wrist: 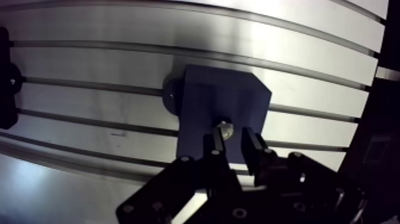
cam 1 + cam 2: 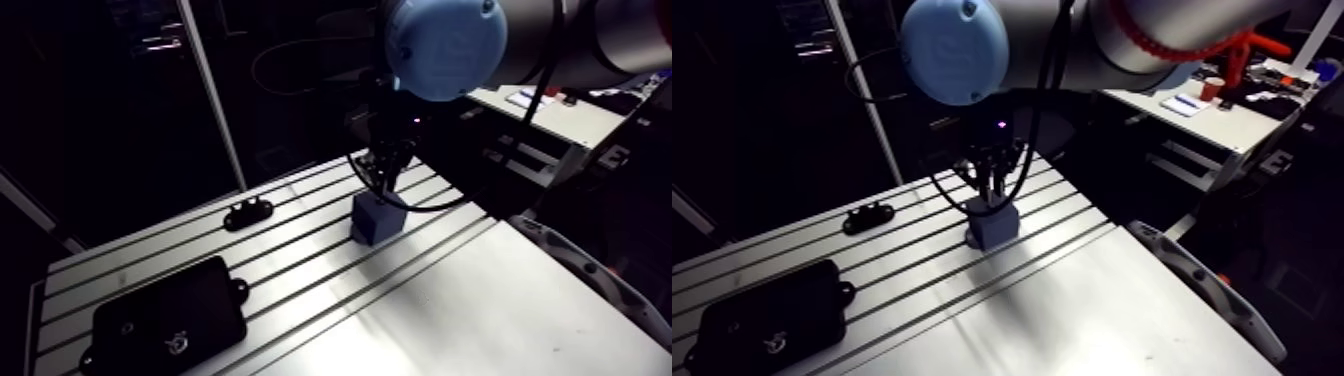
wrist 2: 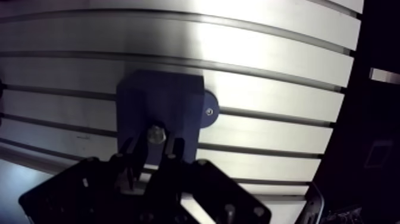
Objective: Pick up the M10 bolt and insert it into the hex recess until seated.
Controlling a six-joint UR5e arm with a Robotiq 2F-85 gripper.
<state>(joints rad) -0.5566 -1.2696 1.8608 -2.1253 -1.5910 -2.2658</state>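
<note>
The gripper (image 1: 232, 142) hangs low over the blue block (image 1: 221, 98), its two fingers drawn in narrow with the M10 bolt (image 1: 224, 127) not gripped but just beyond their tips. The bolt's bright metal end shows just past the fingertips, against the block's top face. The hex recess itself is hidden under the bolt and fingers, so I cannot tell whether the bolt has entered it or only rests at its mouth. The block sits across the slots of the aluminium table (image 1: 89, 65), held by a round mounting tab (image 1: 171, 95) with a screw. In the arm view a small black bracket (image 2: 248, 212) and a black tray (image 2: 170, 315) lie well apart from the work. The main risk, as I judge it, is a hex that is turned off the recess flats: pushing down would then jam the bolt on the rim or cock it sideways in the grip. A tilted bolt could also slip between the pads under load. Letting go before the bolt is fully seated could leave it leaning or let it topple onto the table.
</note>
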